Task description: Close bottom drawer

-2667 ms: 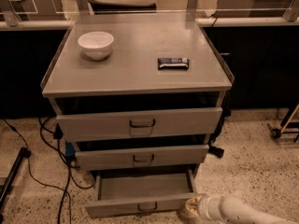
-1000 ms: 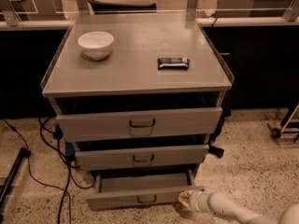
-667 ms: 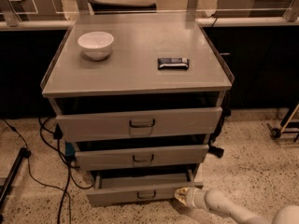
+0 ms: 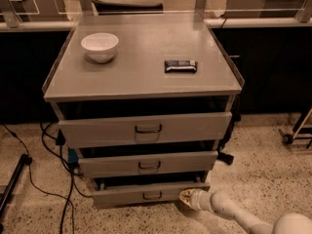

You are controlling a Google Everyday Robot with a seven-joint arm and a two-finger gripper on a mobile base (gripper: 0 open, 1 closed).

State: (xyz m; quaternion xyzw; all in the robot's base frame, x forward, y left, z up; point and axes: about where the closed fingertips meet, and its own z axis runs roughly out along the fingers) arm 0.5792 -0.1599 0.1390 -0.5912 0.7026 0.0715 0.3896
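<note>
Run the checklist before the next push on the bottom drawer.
1. The gripper is low at the right end of the bottom drawer front: ok.
2. Drawer fully shut: not ok, it juts out with a dark gap above it.
3. Firm contact between gripper and drawer front: ok.
4. Nothing inside blocking the drawer's travel: cannot tell, the interior is hidden.
5. Floor cables lie left of the cabinet, apart from the gripper: ok.
6. The bowl and the dark bar sit back from the top's front edge: ok.
</note>
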